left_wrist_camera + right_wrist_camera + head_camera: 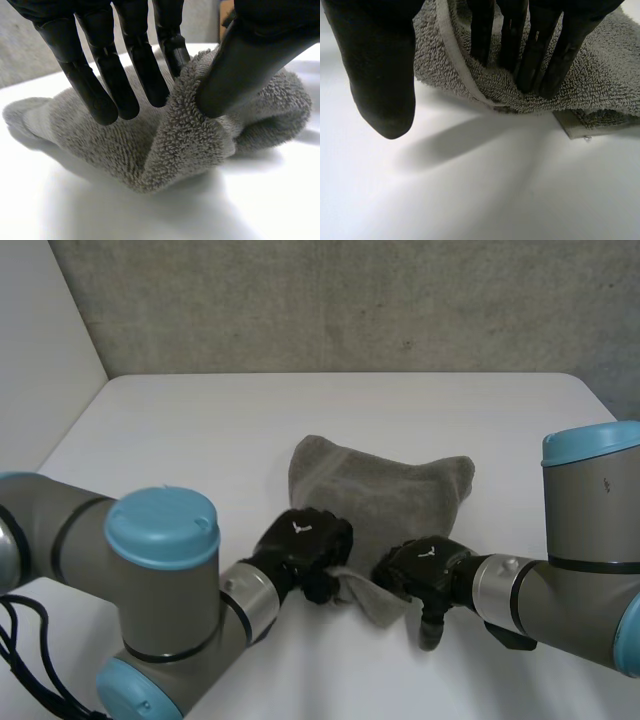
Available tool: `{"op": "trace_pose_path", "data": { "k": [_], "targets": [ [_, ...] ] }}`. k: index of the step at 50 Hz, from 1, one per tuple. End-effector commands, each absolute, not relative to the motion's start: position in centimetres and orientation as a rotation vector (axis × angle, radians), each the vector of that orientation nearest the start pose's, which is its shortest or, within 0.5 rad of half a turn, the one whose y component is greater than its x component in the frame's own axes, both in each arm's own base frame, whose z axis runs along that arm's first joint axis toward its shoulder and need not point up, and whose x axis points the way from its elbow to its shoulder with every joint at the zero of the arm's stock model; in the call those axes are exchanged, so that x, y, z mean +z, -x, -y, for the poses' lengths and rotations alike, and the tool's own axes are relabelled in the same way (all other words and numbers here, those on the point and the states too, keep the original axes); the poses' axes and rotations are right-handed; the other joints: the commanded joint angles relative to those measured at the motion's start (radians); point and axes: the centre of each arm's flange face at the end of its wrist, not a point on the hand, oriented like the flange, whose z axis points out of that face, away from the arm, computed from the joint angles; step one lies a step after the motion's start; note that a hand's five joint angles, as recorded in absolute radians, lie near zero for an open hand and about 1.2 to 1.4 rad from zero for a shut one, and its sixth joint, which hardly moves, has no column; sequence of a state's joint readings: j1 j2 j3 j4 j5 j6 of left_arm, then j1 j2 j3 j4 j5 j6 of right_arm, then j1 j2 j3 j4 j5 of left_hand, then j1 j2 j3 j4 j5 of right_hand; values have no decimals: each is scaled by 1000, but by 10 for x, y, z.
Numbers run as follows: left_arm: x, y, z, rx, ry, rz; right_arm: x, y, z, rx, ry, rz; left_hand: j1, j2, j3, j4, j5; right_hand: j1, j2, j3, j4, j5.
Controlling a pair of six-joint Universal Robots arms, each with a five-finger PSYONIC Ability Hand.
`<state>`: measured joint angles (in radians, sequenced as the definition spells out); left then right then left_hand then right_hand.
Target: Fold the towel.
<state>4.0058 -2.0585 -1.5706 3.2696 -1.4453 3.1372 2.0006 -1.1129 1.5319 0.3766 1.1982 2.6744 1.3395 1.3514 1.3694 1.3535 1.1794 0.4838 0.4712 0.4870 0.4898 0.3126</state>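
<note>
A grey towel point(380, 485) lies bunched in a lump at the middle of the white table point(200, 430). My left hand point(300, 540) is at the towel's near left edge. In the left wrist view its thumb point(235, 75) and fingers point(95, 85) pinch a raised fold of the towel point(125, 145) between them. My right hand point(425, 565) is at the near right edge. Its straight fingers point(560, 45) rest with their tips on the towel point(600, 75) by the hemmed border, and its thumb point(380, 75) hangs apart over bare table.
A grey wall point(350, 300) rises behind the table's far edge, and a pale wall point(40, 340) stands at the left. Both forearms reach in from the near corners. White tabletop surrounds the towel on all sides.
</note>
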Motion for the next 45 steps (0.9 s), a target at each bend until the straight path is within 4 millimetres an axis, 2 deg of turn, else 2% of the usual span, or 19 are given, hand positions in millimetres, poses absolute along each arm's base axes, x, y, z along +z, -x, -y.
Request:
{"op": "trace_pose_path", "data": {
  "k": [1, 4, 6, 8, 15, 22, 23, 25, 26, 28, 31, 33, 34, 35, 36, 39, 42, 44, 45],
  "targets": [
    [171, 334, 192, -2028, -1073, -2842, 161, -285, 208, -1098, 1136, -2245, 57, 45, 27, 43, 42, 56, 69, 53, 50, 53],
    [175, 333, 194, -2042, -1016, -2881, 155, -287, 212, -1120, 1075, -2240, 57, 45, 27, 43, 42, 229, 242, 226, 223, 226],
    [179, 331, 194, -2059, -981, -2899, 154, -289, 216, -1133, 1017, -2232, 57, 45, 27, 43, 42, 656, 668, 652, 650, 652],
    [182, 331, 194, -2072, -976, -2894, 156, -289, 219, -1148, 979, -2224, 57, 45, 27, 43, 42, 910, 923, 907, 904, 907],
    [188, 329, 195, -2100, -970, -2882, 174, -293, 227, -1194, 895, -2165, 57, 45, 27, 43, 42, 912, 925, 909, 906, 909],
    [218, 332, 217, -2283, -929, -2752, 237, -301, 244, -1450, 936, -1973, 57, 45, 27, 43, 42, 912, 925, 909, 906, 909],
    [218, 332, 217, -2283, -929, -2752, 237, -301, 244, -1451, 936, -1972, 57, 45, 27, 43, 42, 912, 925, 909, 906, 909],
    [240, 335, 231, -2402, -889, -2668, 278, -307, 252, -1670, 1024, -1802, 57, 45, 27, 43, 42, 912, 925, 909, 906, 909],
    [240, 336, 232, -2403, -889, -2668, 278, -307, 252, -1671, 1025, -1801, 57, 45, 27, 43, 42, 912, 925, 909, 906, 909],
    [268, 339, 244, -2549, -850, -2558, 323, -309, 256, -1990, 1136, -1564, 57, 45, 27, 43, 42, 912, 925, 909, 906, 909],
    [282, 337, 253, -2624, -804, -2488, 341, -310, 254, -2152, 1190, -1436, 57, 45, 27, 43, 42, 912, 925, 909, 906, 909],
    [325, 325, 264, -2839, -627, -2255, 372, -310, 248, -2458, 1273, -1173, 57, 45, 27, 43, 42, 912, 925, 909, 906, 909],
    [325, 325, 265, -2840, -626, -2254, 372, -310, 248, -2459, 1273, -1171, 57, 45, 27, 43, 42, 912, 925, 909, 906, 909],
    [346, 316, 266, -2940, -535, -2123, 386, -308, 245, -2577, 1295, -1072, 57, 45, 27, 43, 42, 912, 925, 909, 906, 909],
    [360, 310, 266, -3013, -472, -2024, 389, -306, 242, -2617, 1316, -1050, 57, 45, 27, 43, 42, 912, 925, 909, 906, 909],
    [365, 305, 264, -3050, -446, -1970, 375, -305, 242, -2519, 1359, -1164, 57, 45, 27, 43, 42, 912, 925, 909, 906, 909],
    [357, 303, 258, -3049, -483, -1978, 358, -306, 244, -2427, 1405, -1254, 57, 45, 27, 43, 42, 912, 925, 909, 906, 909],
    [337, 303, 254, -2968, -580, -2069, 323, -308, 245, -2223, 1486, -1430, 57, 45, 27, 43, 42, 912, 925, 909, 906, 909],
    [337, 303, 254, -2967, -580, -2070, 322, -308, 245, -2222, 1486, -1431, 57, 45, 27, 43, 42, 912, 925, 909, 906, 909]
  ]
}}
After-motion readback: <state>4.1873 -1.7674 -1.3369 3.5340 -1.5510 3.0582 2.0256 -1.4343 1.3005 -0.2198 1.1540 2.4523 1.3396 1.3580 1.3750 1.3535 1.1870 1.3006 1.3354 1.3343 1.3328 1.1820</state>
